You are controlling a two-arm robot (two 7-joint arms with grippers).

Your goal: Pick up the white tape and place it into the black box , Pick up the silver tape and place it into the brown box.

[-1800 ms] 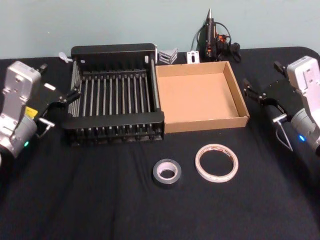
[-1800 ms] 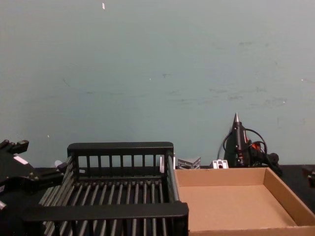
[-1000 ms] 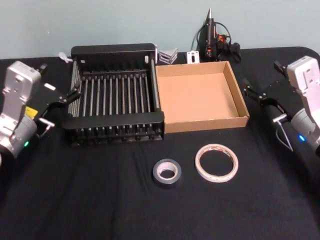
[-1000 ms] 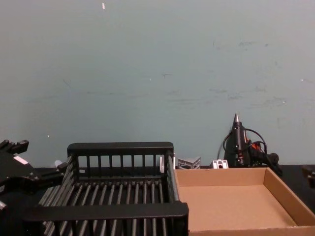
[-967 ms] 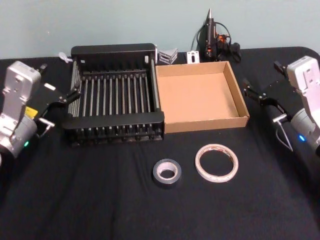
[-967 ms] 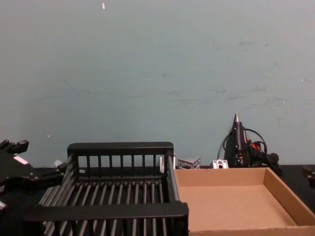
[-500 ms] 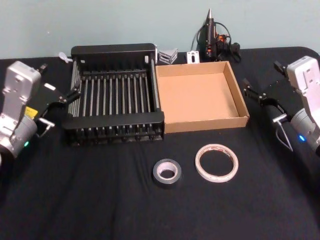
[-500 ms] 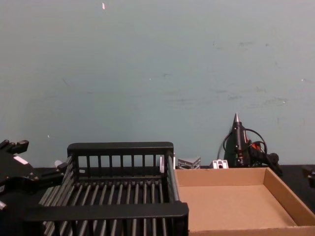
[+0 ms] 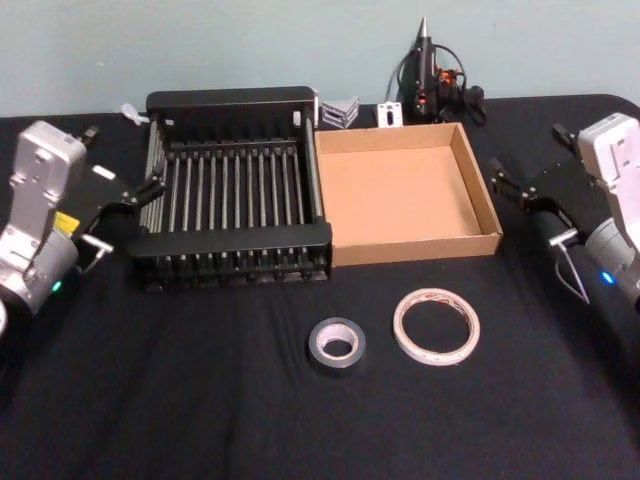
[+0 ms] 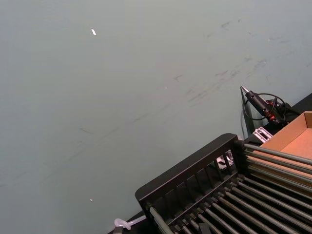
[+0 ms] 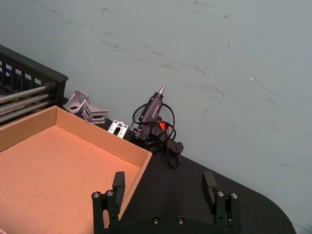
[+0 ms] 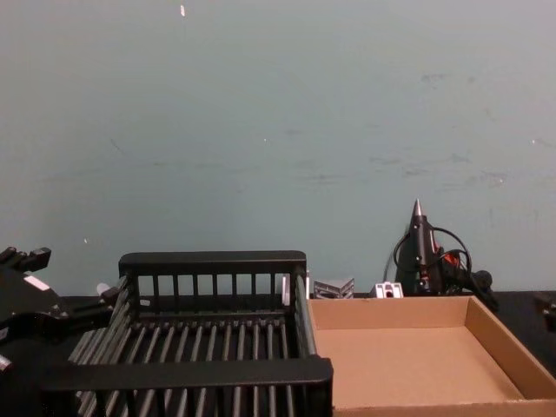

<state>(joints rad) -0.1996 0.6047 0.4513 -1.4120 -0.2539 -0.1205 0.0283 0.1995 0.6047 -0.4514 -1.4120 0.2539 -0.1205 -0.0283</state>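
head: white tape (image 9: 435, 327) and silver tape (image 9: 336, 345) flat on table (image 9: 200, 400), just apart, near side of brown box (image 9: 405, 192) touching black box (image 9: 236, 198); left gripper (image 9: 125, 205), right gripper (image 9: 522, 200) flank the 2 boxes, both spread | right wrist: fingers (image 11: 118, 183) parted, holding nothing | chest: boxes abut.

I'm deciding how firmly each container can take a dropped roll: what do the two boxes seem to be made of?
The black box looks like moulded plastic with a slight sheen, going by its slatted floor and barred sides. The brown box looks like plain matte cardboard: tan, thin low walls, folded corners. Neither material is certain from looks alone.
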